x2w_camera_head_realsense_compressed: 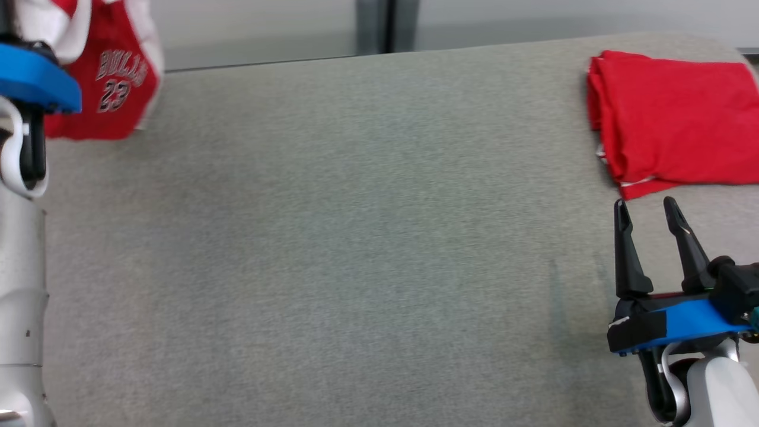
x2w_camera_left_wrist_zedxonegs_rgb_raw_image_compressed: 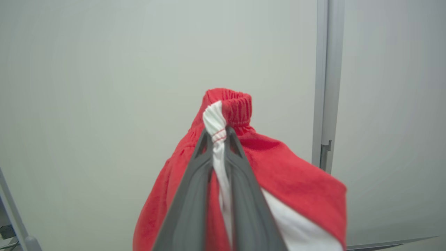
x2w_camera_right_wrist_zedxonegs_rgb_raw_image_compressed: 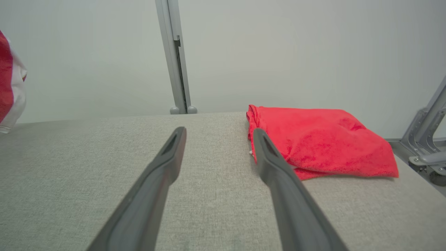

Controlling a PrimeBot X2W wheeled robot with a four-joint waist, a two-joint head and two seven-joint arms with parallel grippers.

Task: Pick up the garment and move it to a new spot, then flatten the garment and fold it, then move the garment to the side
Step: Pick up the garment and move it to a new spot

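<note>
A red and white garment printed "BULLS 23" hangs in the air over the table's far left corner. In the left wrist view my left gripper is shut on a white strip by the garment's red elastic waistband. The blue wrist of that arm shows at the head view's upper left, its fingertips hidden. My right gripper stands open and holds nothing, low over the table at the near right. In the right wrist view that gripper points across the table, with the hanging garment's edge at far left.
A folded red cloth lies at the table's far right, just beyond my right fingertips; it is also in the right wrist view. The grey fabric table spreads wide between the arms. A pale wall and a metal post stand behind.
</note>
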